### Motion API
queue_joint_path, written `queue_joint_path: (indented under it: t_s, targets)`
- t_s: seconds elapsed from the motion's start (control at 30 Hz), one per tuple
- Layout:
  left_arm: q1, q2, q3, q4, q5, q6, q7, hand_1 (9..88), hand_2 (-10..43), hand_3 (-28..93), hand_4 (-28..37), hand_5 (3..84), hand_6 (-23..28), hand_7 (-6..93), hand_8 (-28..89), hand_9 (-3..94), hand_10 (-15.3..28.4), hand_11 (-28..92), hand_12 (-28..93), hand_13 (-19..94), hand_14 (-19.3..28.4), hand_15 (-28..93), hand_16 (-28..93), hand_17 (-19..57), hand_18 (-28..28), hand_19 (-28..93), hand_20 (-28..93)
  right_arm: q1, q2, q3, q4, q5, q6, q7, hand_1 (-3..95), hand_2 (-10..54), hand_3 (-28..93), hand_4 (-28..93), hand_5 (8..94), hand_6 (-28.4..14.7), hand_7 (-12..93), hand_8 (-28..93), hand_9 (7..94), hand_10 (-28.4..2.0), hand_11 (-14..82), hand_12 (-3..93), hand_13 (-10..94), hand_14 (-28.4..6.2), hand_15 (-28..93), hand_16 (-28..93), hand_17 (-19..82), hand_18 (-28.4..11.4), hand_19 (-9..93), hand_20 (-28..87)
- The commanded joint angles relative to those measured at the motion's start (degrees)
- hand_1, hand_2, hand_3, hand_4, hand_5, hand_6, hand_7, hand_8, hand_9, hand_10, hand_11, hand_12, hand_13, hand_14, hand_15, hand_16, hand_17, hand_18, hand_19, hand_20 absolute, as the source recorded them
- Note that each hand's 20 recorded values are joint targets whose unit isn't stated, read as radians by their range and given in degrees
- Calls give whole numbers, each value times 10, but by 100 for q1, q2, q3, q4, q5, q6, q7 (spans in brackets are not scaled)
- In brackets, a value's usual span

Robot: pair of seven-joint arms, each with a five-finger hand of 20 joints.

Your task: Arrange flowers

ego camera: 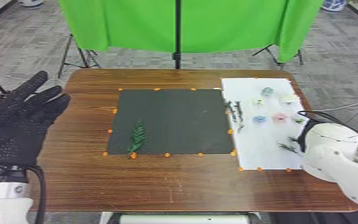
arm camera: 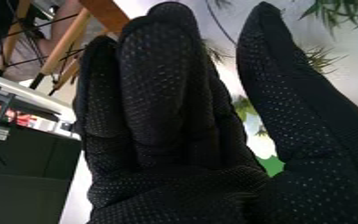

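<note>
Your right hand (arm camera: 175, 195), fingers straight, thumb apart, holds nothing. On the white sheet (ego camera: 255, 161), a green sprig (ego camera: 287, 147) lies just left of it, long axis seemingly slanted, well apart from your empty, outstretched left hand (ego camera: 17, 122).

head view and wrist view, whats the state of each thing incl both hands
left hand: open, fingers spread
right hand: open, fingers straight
leafy sprig: lying on the black mat
black mat: flat on the table
white sheet: flat, flowers and twigs on it
pink flower: on the white sheet
dark twigs: lying on the white sheet
green cloth: hanging
</note>
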Motion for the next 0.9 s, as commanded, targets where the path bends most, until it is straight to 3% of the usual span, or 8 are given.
queue_joint_path:
  t_s: [0.03, 0.23, 0.37, 0.47, 0.57, 0.9]
  targets:
    - [-8, -17, 28, 22, 14, 8, -94, 231, 69, 806, -235, 375, 98, 186, -112, 362, 211, 312, 113, 267, 283, 553, -103, -79, 247, 592, 137, 65, -24, -260, 42, -115, 221, -87, 493, -95, 653, -223, 633, -139, 62, -80, 751, -200, 382, 104, 767, -101, 671, 74, 513, -168, 932, -65]
    - [-11, -36, 57, 17, 21, -1, -85, 231, 70, 806, -236, 375, 99, 185, -112, 362, 211, 313, 113, 267, 284, 553, -103, -79, 247, 591, 136, 283, -7, -688, 145, -448, 502, -207, 497, -95, 662, -235, 675, -101, 75, -84, 784, -189, 369, 119, 777, -101, 671, 77, 517, -172, 932, -60]
    - [25, -6, 43, 13, -25, 25, -31, 231, 70, 805, -236, 375, 99, 185, -112, 362, 211, 313, 114, 266, 283, 554, -103, -79, 246, 591, 136, 315, 25, -862, 191, -739, 760, -341, 558, -95, 635, -269, 761, -82, 102, 11, 821, -166, 352, 144, 793, -94, 664, 82, 528, -169, 932, -57]
    - [11, -28, 41, 17, -4, 12, -80, 231, 71, 805, -235, 375, 99, 185, -112, 362, 211, 312, 113, 267, 283, 554, -103, -79, 246, 591, 136, 264, 67, -900, 169, -936, 907, -400, 614, -95, 602, -279, 851, -63, 129, 67, 866, -136, 311, 192, 812, -89, 658, 91, 534, -171, 932, -39]
    - [64, -18, 19, 1, -37, 40, -37, 231, 70, 805, -235, 375, 99, 185, -112, 362, 211, 312, 113, 266, 283, 553, -103, -79, 246, 591, 136, 240, 124, -915, 106, -1103, 1164, -488, 631, -95, 590, -281, 860, -62, 136, 82, 878, -129, 303, 204, 823, -82, 652, 95, 530, -174, 932, -2]
    - [96, -67, -32, -29, 4, 53, -97, 230, 70, 806, -235, 376, 99, 186, -112, 362, 212, 312, 113, 267, 283, 553, -104, -79, 246, 591, 136, 322, 257, -758, -231, -1618, 1747, -558, 600, -95, 638, -283, 885, -26, 152, 84, 929, -109, 292, 198, 903, -45, 580, 144, 574, -161, 932, 100]
